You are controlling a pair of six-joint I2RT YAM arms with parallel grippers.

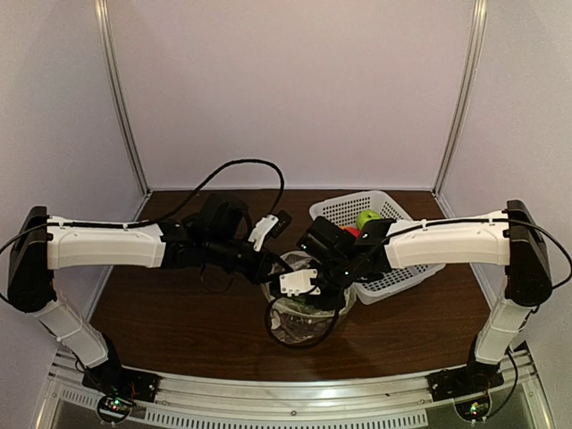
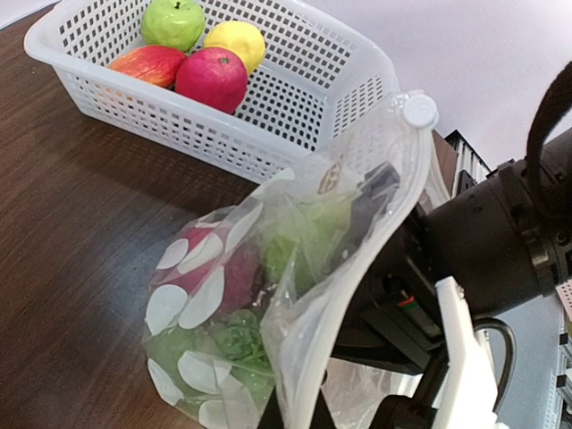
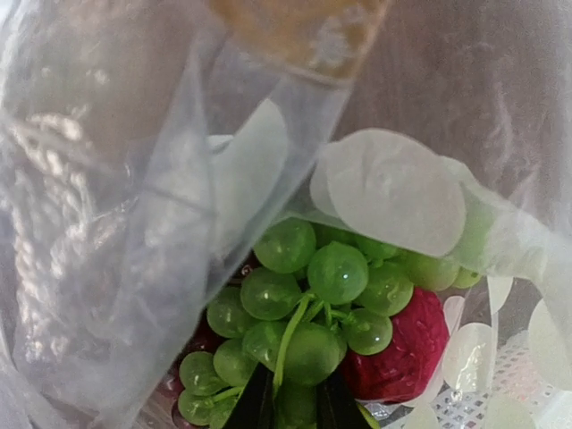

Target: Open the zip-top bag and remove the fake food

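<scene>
The zip-top bag (image 1: 299,313) stands on the table between both arms, clear with white dots. In the left wrist view my left gripper (image 2: 299,413) is shut on the bag's (image 2: 223,295) rim at the bottom edge, holding the mouth up. The right arm (image 2: 483,241) reaches into that mouth. Inside the bag, a bunch of green grapes (image 3: 313,304) lies beside a dark red bumpy piece (image 3: 398,349). My right gripper (image 3: 295,407) is closed on a grape and the stem at the bunch's near end. Bag film (image 3: 107,223) crowds the left of that view.
A white perforated basket (image 2: 295,134) stands just behind the bag, at the right rear of the table (image 1: 179,313). It holds a green apple (image 2: 174,22), a yellow lemon (image 2: 237,43), a red apple (image 2: 212,79) and a red-orange fruit (image 2: 147,64).
</scene>
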